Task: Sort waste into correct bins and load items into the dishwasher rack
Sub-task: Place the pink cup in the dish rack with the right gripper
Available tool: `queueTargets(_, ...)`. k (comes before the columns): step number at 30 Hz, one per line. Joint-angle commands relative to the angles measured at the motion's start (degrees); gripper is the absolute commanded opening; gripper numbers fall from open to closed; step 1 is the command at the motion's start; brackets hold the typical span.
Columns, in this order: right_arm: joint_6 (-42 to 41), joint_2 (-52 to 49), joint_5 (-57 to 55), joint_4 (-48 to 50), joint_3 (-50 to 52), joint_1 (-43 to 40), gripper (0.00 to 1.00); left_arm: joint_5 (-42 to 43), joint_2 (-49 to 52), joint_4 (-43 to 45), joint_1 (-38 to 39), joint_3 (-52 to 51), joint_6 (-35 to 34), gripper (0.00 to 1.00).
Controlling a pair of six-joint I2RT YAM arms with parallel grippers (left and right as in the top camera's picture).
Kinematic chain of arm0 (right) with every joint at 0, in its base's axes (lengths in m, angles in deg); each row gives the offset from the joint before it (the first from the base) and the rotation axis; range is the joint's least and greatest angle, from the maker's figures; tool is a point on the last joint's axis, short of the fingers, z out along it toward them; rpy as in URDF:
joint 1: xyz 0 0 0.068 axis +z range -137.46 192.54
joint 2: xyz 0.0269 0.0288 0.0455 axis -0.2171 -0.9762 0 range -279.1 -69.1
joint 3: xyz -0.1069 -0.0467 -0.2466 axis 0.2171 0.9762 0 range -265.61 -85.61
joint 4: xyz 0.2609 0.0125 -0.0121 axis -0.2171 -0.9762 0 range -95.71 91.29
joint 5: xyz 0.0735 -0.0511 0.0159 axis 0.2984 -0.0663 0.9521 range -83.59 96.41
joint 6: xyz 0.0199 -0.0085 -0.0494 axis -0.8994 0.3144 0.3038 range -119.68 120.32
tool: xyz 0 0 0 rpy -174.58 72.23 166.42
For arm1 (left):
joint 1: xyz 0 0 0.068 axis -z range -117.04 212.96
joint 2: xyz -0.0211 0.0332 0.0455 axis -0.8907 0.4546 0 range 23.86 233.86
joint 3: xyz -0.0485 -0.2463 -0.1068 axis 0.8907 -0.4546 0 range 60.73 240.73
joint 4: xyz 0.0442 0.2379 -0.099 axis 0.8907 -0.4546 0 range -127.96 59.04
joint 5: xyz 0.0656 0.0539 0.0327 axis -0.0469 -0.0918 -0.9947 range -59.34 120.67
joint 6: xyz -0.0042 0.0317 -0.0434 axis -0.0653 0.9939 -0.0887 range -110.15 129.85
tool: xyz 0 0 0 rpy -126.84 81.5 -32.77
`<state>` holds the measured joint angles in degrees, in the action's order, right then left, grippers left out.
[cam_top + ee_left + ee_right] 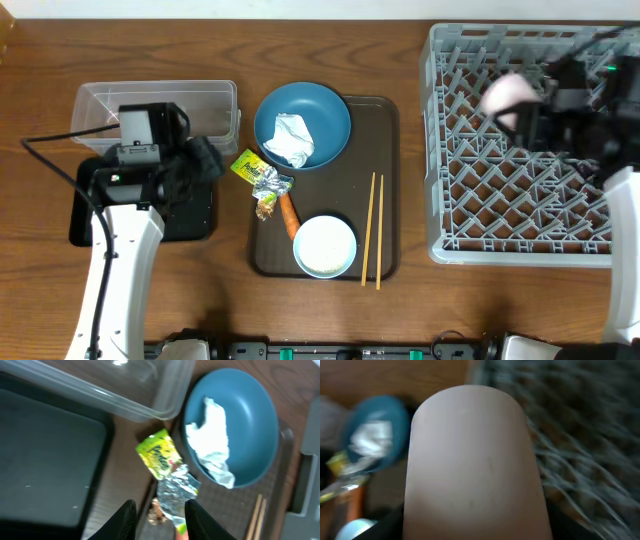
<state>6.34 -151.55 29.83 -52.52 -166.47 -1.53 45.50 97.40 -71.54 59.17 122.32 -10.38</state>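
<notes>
Overhead view: the right tool [528, 112] grips the small pink cup [508, 95] above the large grey plastic lattice rack [520, 210] (far right), while the left tool [160, 508], jaws apart, hangs near the yellow-green and silver foil wrapper [258, 172].

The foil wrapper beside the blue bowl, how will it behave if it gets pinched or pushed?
The foil wrapper looks thin and crumpled, so probably very light and floppy, crushing under a pinch. Lying across the rim of the brown tray, it may snag or slide when pushed.
</notes>
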Motion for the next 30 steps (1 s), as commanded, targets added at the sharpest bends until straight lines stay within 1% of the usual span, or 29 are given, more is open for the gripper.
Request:
queueTargets(1,-0.5,0.3,-7.2,-1.5,-2.4,-4.4,0.24,-2.7,-0.2,-0.3,-0.4,0.6,1.6,0.33)
queueTargets(3,-0.7,0.3,-8.0,-1.7,-2.8,-6.6,0.23,-2.7,-0.2,-0.3,-0.4,0.6,1.6,0.33)
queueTargets(8,-1.7,-0.8,-14.3,-0.9,-2.8,-10.8,0.22,-2.7,-0.2,-0.8,-0.4,0.6,1.6,0.33)
queueTargets(17,-4.0,-7.1,-24.2,1.6,-2.8,-14.8,0.2,-2.7,-0.2,-1.8,-0.4,0.6,1.6,0.33)
queueTargets(24,-4.3,-12.3,-24.9,4.8,-2.8,-17.0,0.2,-2.7,-0.2,-1.9,-0.4,0.6,1.6,0.33)
queueTargets(30,-4.5,-16.3,-24.9,6.1,-2.8,-17.0,0.2,-2.7,-0.2,-1.9,-0.4,0.6,1.6,0.33)
